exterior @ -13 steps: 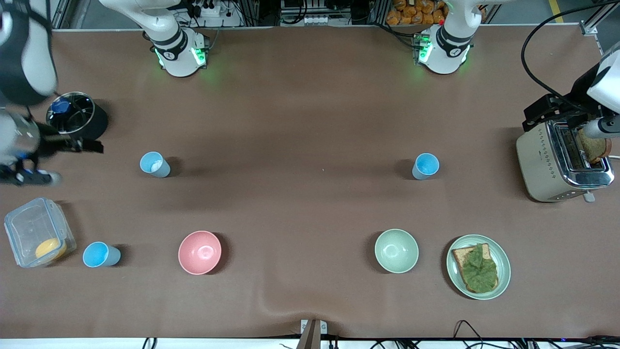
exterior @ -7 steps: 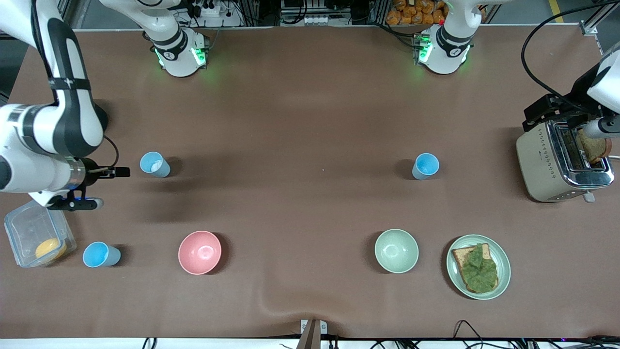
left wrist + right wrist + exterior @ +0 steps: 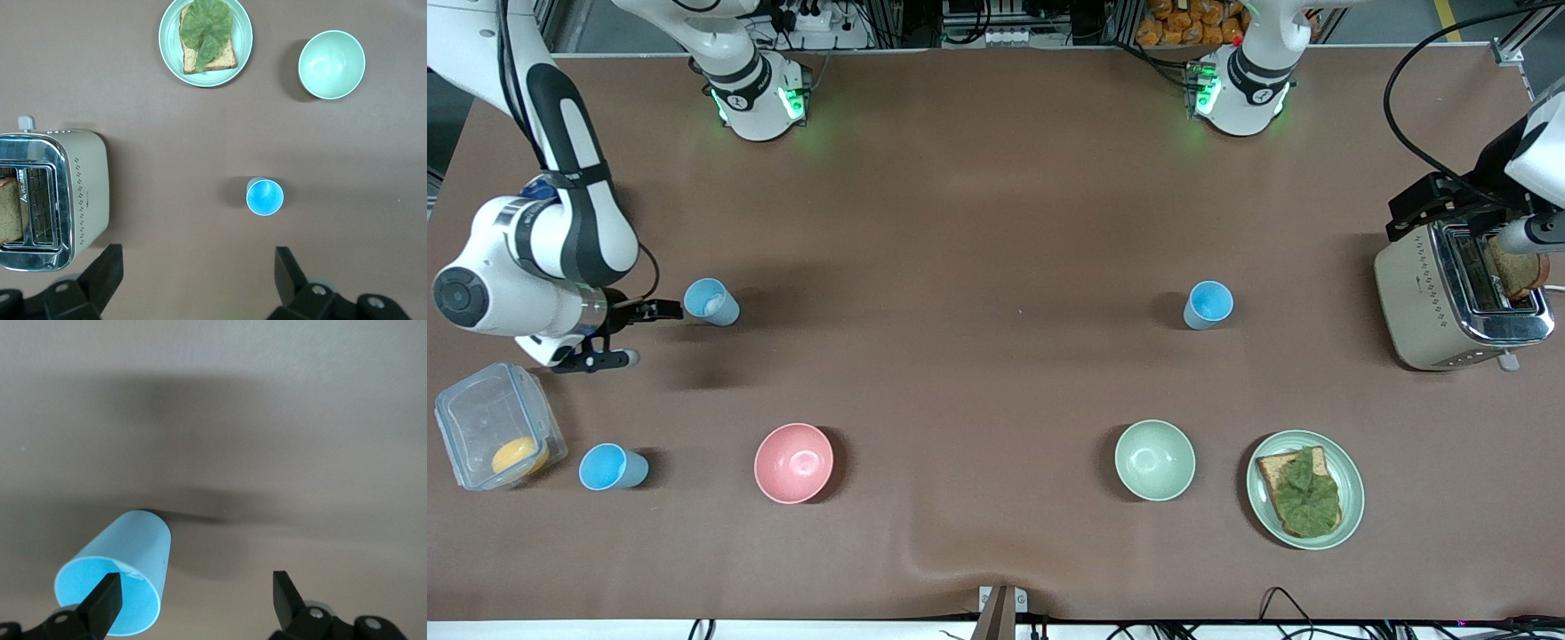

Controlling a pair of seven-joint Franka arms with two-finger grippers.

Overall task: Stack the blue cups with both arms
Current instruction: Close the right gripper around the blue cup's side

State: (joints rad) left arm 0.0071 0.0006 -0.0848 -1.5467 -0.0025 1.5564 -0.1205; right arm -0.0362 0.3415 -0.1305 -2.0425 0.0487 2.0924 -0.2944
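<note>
Coming down from above on the paler blue cup [image 3: 711, 301] with right gripper [image 3: 640, 333] jaws spread to straddle it, left gripper [image 3: 200, 283] waiting wide-jawed above the toaster [image 3: 1458, 293].

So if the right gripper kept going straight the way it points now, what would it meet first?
Most likely the pale blue cup with a white bit inside: the right gripper, fingers open, points at it from close by. Its height is hard to judge, so one finger may touch it first.
</note>
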